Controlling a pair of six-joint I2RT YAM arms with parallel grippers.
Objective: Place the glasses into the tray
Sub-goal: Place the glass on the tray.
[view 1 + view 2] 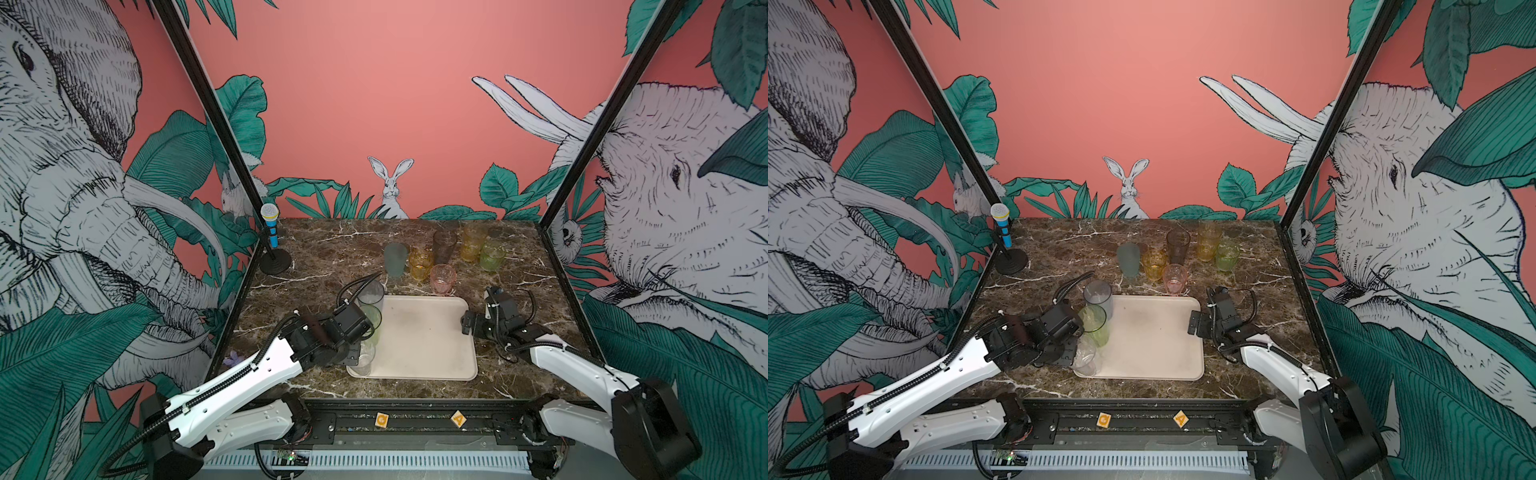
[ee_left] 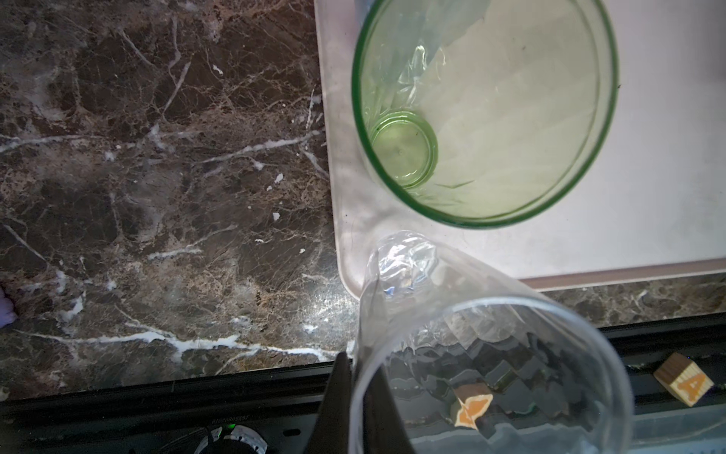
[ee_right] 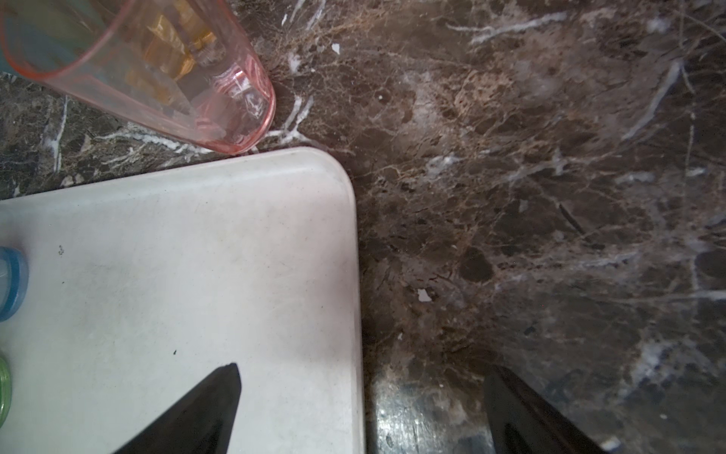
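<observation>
My left gripper (image 2: 357, 365) is pinched tight on the wall of the clear tumbler (image 2: 491, 373), one finger inside the rim and one outside. The tumbler's base sits at the near-left corner of the tray (image 1: 1154, 345). The tall green tumbler (image 2: 483, 110) stands just beside it, with the grey tumbler (image 1: 1098, 296) beyond, crowding that edge. My right gripper (image 3: 363, 367) is spread wide and empty astride the tray's right rim, near the pink tumbler (image 3: 157, 70) on the marble tabletop (image 3: 550, 196).

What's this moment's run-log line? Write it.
left claw: shut on clear glass, tray corner | right claw: open, empty | in tray: grey glass, green glass
</observation>
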